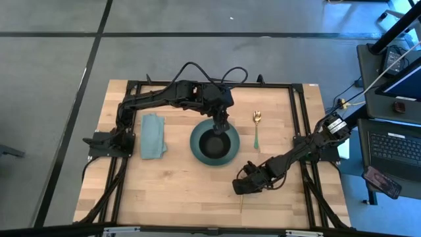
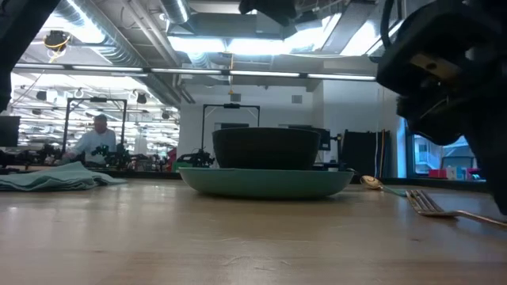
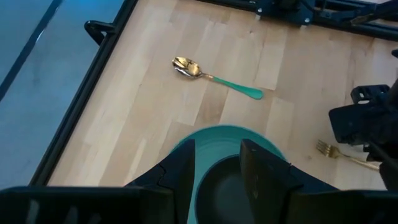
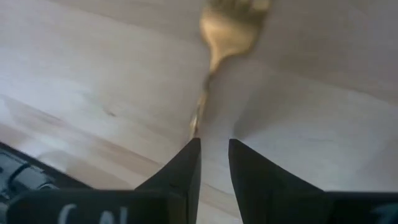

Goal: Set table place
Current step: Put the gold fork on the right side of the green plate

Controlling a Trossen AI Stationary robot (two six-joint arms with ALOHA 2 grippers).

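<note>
The black bowl [image 1: 214, 141] sits inside the teal plate [image 1: 230, 153] at the middle of the table [image 1: 184, 191]. My left gripper [image 3: 217, 168] is open above the bowl's far rim, and the low view shows it well clear of the bowl [image 2: 265, 149]. The folded teal napkin [image 1: 153, 136] lies left of the plate. The gold spoon with a teal handle [image 1: 256, 125] lies to the plate's right. My right gripper [image 4: 214, 146] hovers low over the gold fork [image 4: 231, 28], which lies flat near the plate's near right. Its fingers are a narrow gap apart. My right gripper comes at the fork slanting down, along its length. The fork's slim handle [image 4: 198, 121] runs up to the inner edge of one fingertip [image 4: 191, 155], and bare wood shows in the gap. I cannot tell whether that fingertip touches the handle. The fork lies on the table [image 2: 432, 206].
A black rail frame [image 1: 299, 118] borders the tabletop on all sides. A desk with a laptop [image 1: 393, 146] stands beyond the table's right edge. A person [image 2: 95, 136] shows far off in the room behind. Bare wood lies along the near edge [image 1: 177, 197].
</note>
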